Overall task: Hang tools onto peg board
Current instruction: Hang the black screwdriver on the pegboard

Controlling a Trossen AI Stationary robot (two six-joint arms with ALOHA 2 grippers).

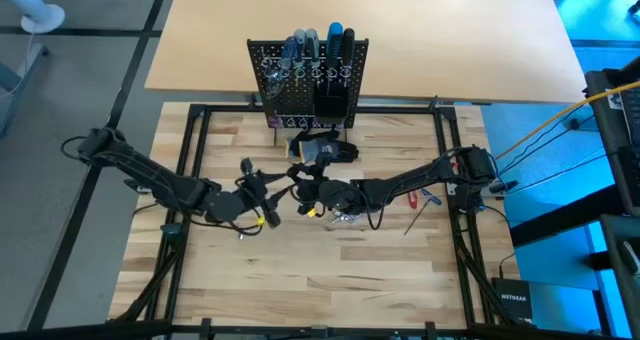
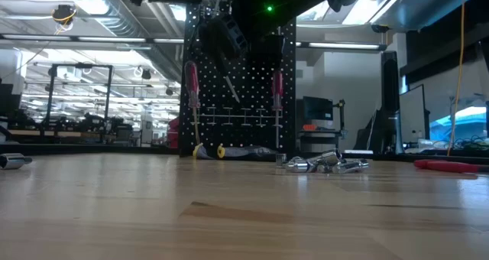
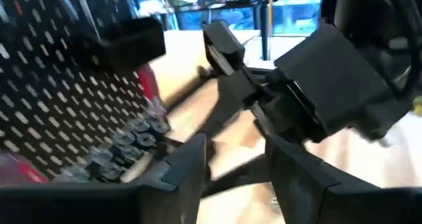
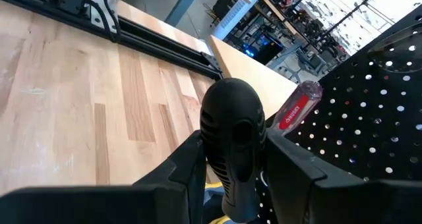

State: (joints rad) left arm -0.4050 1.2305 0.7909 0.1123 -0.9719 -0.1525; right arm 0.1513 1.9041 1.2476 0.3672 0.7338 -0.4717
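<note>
One black handle between right-pincer fingers

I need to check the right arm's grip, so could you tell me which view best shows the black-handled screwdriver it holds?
The right wrist view: the black-handled screwdriver stands mid-frame, clamped in the right gripper. The high view shows only the grippers meeting; the low and left wrist views don't show it clearly.

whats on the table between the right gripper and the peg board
In the high view, a dark glove-like bundle lies on the wood between the right gripper and the foot of the peg board.
</note>
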